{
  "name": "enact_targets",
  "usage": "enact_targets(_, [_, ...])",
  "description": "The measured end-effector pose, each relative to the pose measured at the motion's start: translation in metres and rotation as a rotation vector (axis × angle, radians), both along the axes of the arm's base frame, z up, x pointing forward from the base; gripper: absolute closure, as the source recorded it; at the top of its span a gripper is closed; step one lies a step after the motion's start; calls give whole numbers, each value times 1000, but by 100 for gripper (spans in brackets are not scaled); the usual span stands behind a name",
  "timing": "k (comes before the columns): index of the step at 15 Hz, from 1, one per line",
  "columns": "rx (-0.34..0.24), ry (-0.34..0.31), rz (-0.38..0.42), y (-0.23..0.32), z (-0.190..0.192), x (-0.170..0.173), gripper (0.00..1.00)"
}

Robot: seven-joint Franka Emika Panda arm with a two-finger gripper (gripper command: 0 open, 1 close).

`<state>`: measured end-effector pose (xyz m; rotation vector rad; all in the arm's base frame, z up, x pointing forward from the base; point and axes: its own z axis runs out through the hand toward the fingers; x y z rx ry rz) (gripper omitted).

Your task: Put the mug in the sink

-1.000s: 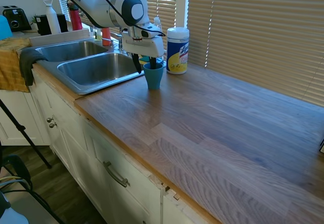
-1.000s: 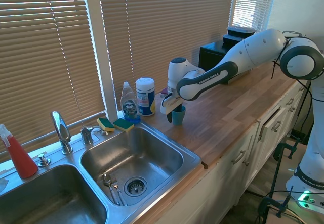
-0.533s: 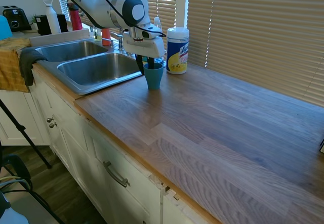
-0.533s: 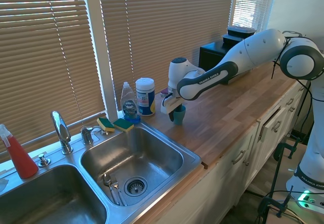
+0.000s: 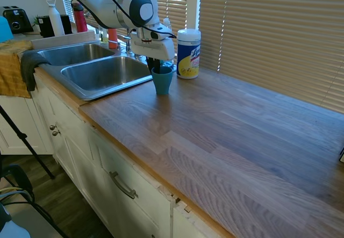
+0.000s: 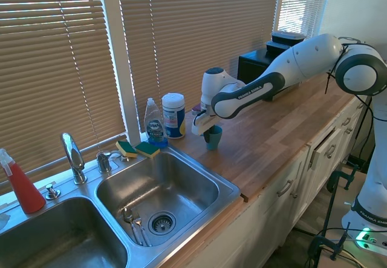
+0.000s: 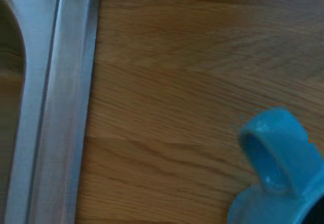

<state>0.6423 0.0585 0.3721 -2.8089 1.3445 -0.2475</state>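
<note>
Teal mug upright on the wooden countertop, just beside the near corner of the sink rim, not in either basin. Its base is touching the wood. Gripper comes down onto the mug's rim from above; one dark finger reaches inside the cup, the other looks to sit outside the wall on the sink side, so it appears clamped on the mug wall. From the opposite side, gripper and mug sit over the counter to the right of the right basin. White wipes canister behind the mug, near but apart; dish soap bottle and sponges along the sink's back edge. Wrist view: mug handle, blurred, and the steel sink rim over wood grain.
</note>
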Motion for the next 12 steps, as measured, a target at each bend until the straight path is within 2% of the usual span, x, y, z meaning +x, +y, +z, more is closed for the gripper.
enact_targets(4, [4,-32,61,47,23,-6,100])
enact_targets(8, [-23,-60,112,137,50,-9,100])
enact_targets(10, [-33,-67,134,183,45,-1,100])
enact_targets(12, [-34,-56,150,221,20,11,100])
